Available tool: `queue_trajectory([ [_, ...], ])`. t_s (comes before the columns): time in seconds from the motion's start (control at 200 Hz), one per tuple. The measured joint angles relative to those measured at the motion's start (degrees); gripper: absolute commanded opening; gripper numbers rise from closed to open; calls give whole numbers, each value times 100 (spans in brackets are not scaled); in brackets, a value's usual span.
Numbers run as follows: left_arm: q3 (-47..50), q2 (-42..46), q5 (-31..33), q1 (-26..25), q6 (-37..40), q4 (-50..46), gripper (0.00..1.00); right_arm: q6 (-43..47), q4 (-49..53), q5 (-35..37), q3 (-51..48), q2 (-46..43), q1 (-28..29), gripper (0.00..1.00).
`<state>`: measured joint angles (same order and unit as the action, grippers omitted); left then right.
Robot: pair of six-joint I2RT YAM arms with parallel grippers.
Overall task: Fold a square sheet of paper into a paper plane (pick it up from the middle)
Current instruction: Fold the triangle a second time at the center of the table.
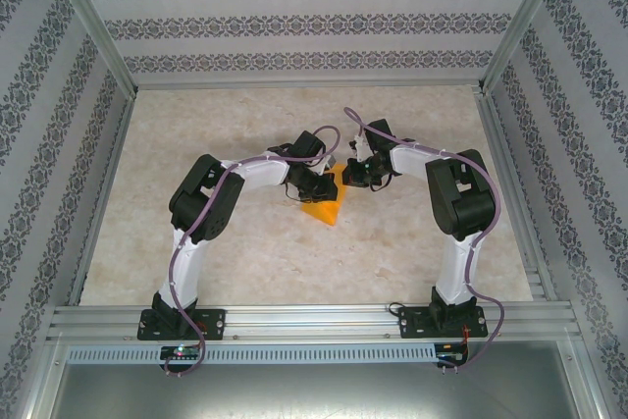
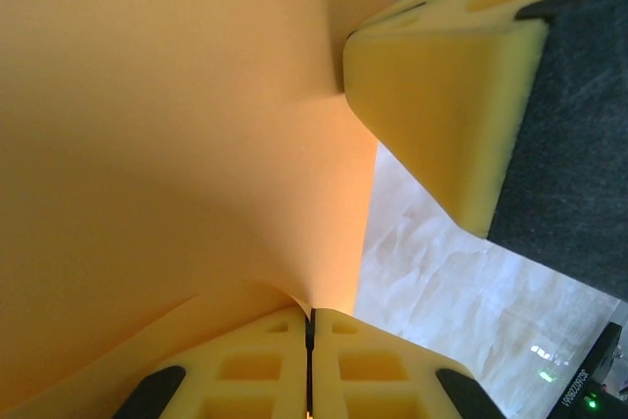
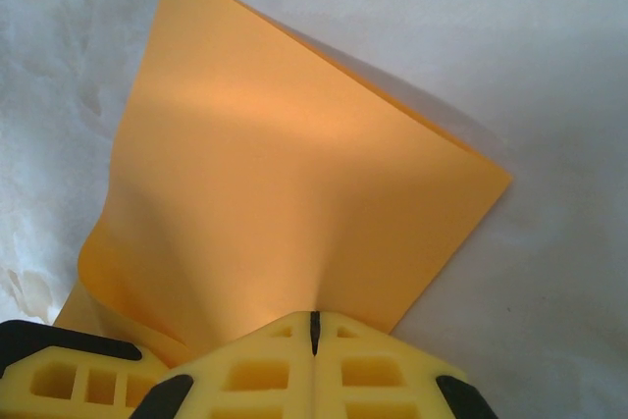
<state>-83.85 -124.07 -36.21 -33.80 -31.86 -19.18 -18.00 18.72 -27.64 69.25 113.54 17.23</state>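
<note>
At the near edge, an aluminium rail (image 1: pixel 314 319) carries both arm bases. The left arm (image 1: pixel 201 203) rises at the 7 o'clock side of the table (image 1: pixel 196 262) and the right arm (image 1: pixel 459 198) at the 5 o'clock side; both reach inward and meet near the table's centre. There the left gripper (image 1: pixel 319 183) sits just beside the right gripper (image 1: pixel 355 176), at its 9 o'clock. Both are clamped on the square sheet of paper (image 1: pixel 325 211), which spreads from the grippers toward 6 o'clock in the top view. In the left wrist view, the left fingers (image 2: pixel 245 370) are pressed together at 6 o'clock with the sheet pinched between them. The orange surface bows away toward 10 o'clock, and a finger of the right gripper stands at 2 o'clock against the sheet's edge. In the right wrist view, the right fingers (image 3: pixel 392 370) are closed on the sheet at 6 o'clock. The sheet fans out toward 12 o'clock, curved rather than flat, with one corner pointing to 3 o'clock. Whether its far corners touch the table cannot be told. Beyond the table, patterned walls (image 1: pixel 314 17) close the far side.
</note>
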Motion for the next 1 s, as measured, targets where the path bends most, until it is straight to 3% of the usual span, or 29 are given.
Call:
queue_trajectory([
  [0.844,-17,57,177,-26,103,-146,11,2,-2,-2,0,0,0,3],
  [0.999,-17,57,177,-28,133,-146,17,2,-2,-2,0,0,0,4],
])
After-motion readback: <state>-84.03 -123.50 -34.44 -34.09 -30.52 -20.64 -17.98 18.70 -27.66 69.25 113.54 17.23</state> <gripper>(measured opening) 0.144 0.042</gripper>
